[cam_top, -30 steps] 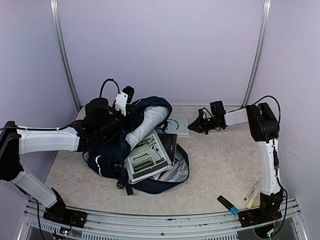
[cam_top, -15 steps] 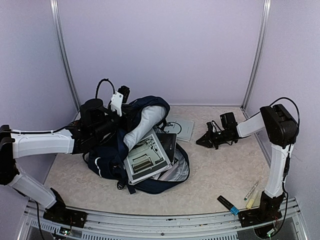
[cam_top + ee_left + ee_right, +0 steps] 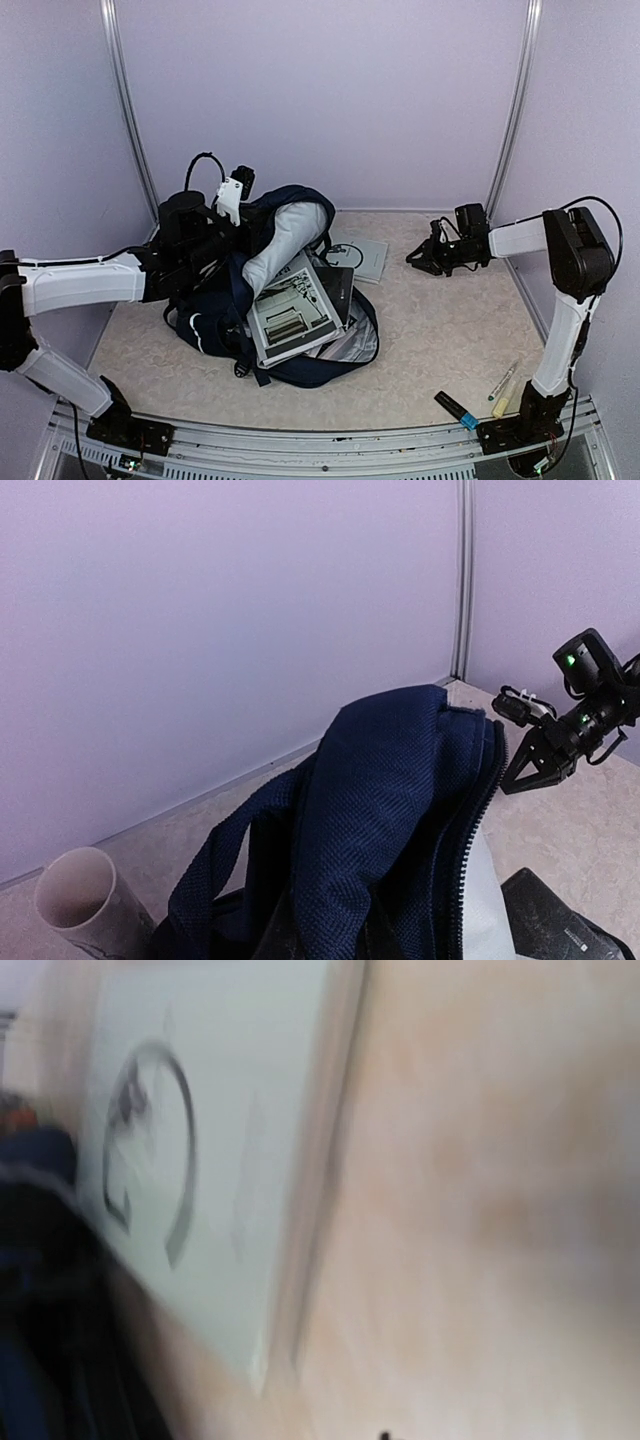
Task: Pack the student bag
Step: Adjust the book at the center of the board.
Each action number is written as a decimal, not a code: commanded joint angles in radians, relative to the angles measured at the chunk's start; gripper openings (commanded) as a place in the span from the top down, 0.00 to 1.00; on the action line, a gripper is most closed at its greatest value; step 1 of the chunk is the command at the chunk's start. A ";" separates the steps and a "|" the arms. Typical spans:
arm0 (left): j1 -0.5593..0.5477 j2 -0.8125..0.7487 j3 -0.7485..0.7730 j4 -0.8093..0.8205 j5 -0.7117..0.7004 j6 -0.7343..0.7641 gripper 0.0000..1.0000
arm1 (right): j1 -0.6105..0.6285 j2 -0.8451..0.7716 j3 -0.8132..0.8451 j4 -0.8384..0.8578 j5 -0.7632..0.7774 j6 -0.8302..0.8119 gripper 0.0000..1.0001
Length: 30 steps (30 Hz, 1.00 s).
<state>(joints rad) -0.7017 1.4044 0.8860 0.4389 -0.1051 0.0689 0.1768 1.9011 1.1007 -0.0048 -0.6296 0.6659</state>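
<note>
The student bag (image 3: 225, 310), dark navy with light grey lining (image 3: 285, 245), lies open left of centre. A printed book (image 3: 295, 315) and a black notebook (image 3: 342, 288) stick out of its mouth. My left gripper (image 3: 248, 212) is shut on the bag's upper flap and holds it raised. The left wrist view shows the flap's navy fabric (image 3: 390, 800) and zip, with the fingers hidden under it. My right gripper (image 3: 414, 259) hovers open and empty right of a white booklet (image 3: 362, 255), and shows spread in the left wrist view (image 3: 527, 780). The right wrist view is blurred and shows the booklet (image 3: 200, 1160).
A black marker with a blue cap (image 3: 455, 408) and two pens (image 3: 503, 382) lie at the front right near the right arm's base. A cardboard tube (image 3: 75, 905) stands behind the bag by the back wall. Walls close in the back and both sides.
My right gripper has drawn back to the right, away from the white booklet. My left gripper has lifted the bag's flap slightly up and left.
</note>
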 commanded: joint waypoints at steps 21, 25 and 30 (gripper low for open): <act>0.080 0.066 -0.008 -0.095 0.009 -0.012 1.00 | 0.111 0.800 1.192 -0.439 0.035 -0.099 0.40; 0.093 0.131 0.016 -0.068 0.045 -0.023 1.00 | 0.125 0.719 1.064 -0.506 0.042 -0.238 0.41; 0.106 0.235 0.100 -0.093 0.078 -0.013 1.00 | 0.161 0.632 0.941 -0.664 0.173 -0.408 0.42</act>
<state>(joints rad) -0.6319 1.5391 0.9485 0.4412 0.0002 0.0414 0.2878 2.5793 2.1452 -0.3931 -0.5510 0.4286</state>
